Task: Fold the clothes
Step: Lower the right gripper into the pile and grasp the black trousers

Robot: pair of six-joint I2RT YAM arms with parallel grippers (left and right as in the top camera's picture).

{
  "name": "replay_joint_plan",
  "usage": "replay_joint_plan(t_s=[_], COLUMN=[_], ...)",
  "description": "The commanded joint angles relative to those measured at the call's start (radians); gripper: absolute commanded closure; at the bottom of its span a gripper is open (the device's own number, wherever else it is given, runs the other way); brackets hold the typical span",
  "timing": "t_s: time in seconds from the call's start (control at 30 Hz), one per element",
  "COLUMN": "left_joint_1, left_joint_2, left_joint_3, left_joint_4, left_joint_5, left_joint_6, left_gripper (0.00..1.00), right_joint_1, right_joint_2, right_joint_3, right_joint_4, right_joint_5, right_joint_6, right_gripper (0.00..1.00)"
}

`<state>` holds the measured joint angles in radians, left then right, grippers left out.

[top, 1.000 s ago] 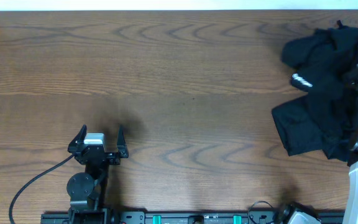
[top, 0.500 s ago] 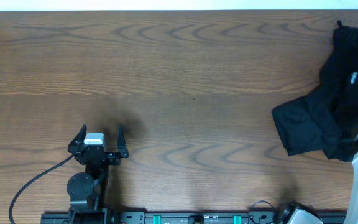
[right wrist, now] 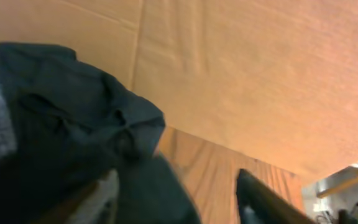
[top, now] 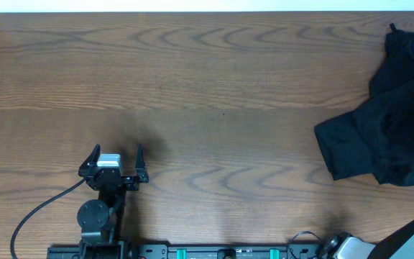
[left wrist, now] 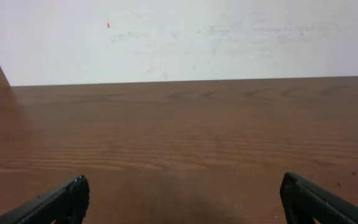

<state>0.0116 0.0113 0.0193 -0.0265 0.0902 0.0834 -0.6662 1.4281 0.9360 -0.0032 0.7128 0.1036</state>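
Hovering by the black clothes (top: 379,137) heaped at the right edge of the table (top: 214,86), the right gripper (right wrist: 176,199) stands parted, seemingly holding nothing; fabric may snag a finger and slide off. The left gripper (top: 117,155) gapes empty.

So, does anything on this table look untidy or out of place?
Yes. The black clothes lie in a crumpled, uneven heap at the far right of the table, and part of the heap runs out of the overhead view. Nothing looks spilled or damaged.
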Motion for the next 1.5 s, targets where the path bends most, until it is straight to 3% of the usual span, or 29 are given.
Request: replay_joint_plan(t_s=[0.0, 0.2, 0.3, 0.4, 0.87, 1.1, 1.23, 1.47], left_joint_1=[0.005, 0.005, 0.005, 0.005, 0.005, 0.005, 0.005, 0.005], left_joint_2=[-0.001, -0.001, -0.001, -0.001, -0.001, -0.001, -0.001, -0.001], left_joint_3=[-0.015, -0.015, -0.015, -0.015, -0.015, -0.015, -0.015, -0.015], left_joint_4=[-0.037, -0.037, -0.037, -0.037, -0.037, -0.037, -0.037, -0.037], left_joint_5=[0.014, 0.014, 0.014, 0.014, 0.014, 0.014, 0.014, 0.014], left_joint_6=[0.010, 0.010, 0.010, 0.010, 0.010, 0.010, 0.010, 0.010], left_gripper=[0.02, 0.02, 0.02, 0.02, 0.02, 0.02, 0.02, 0.02], right_joint_1=[0.006, 0.054, 0.076, 0.102, 0.302, 0.389, 0.443, 0.505], right_joint_2=[-0.012, -0.063, -0.071, -0.058, 0.012, 0.050, 0.008, -0.120], right_joint_3=[0.018, 0.019, 0.019, 0.019, 0.019, 0.020, 0.020, 0.019], right_joint_4=[0.007, 0.014, 0.018, 0.008, -0.221, -0.404, -0.489, -0.784], right_joint_5=[-0.035, -0.336, -0.588, -0.688, -0.671, -0.601, -0.554, -0.449], right_joint_6=[0.015, 0.015, 0.015, 0.032, 0.060, 0.105, 0.163, 0.407], right_gripper=[0.32, 0.28, 0.30, 0.34, 0.27, 0.12, 0.01, 0.01])
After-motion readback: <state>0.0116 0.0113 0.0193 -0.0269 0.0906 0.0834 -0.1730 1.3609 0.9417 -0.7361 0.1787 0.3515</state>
